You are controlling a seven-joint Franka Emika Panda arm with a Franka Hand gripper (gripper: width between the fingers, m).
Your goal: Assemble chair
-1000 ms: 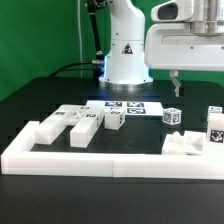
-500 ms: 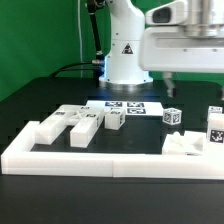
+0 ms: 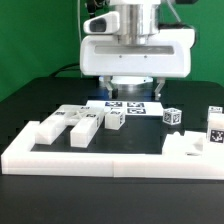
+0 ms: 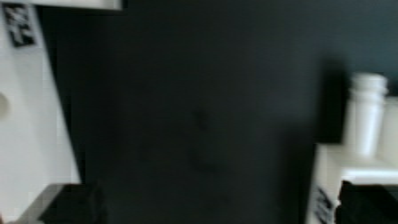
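Note:
The chair is in loose white tagged parts on the black table. Flat slabs and bars (image 3: pixel 75 122) lie at the exterior view's left, with a small block (image 3: pixel 115 118) beside them. A tagged cube (image 3: pixel 173 116) sits further right, and more parts (image 3: pixel 213 125) stand at the far right. My gripper (image 3: pixel 135 78) hangs high over the table's middle, in front of the marker board (image 3: pixel 128 106), and touches nothing. The wrist view is blurred: the gripper (image 4: pixel 205 208) has its dark fingertips (image 4: pixel 68 205) far apart with only black table between them. White parts (image 4: pixel 365 110) show at that picture's edges.
A long low white border rail (image 3: pixel 100 160) runs along the table's near side. A notched white part (image 3: pixel 185 145) sits just behind it at the exterior view's right. The robot base stands behind the marker board, before a green backdrop.
The hand has swung from the exterior view's upper right to the centre, and now fills the top middle. No part on the table has moved.

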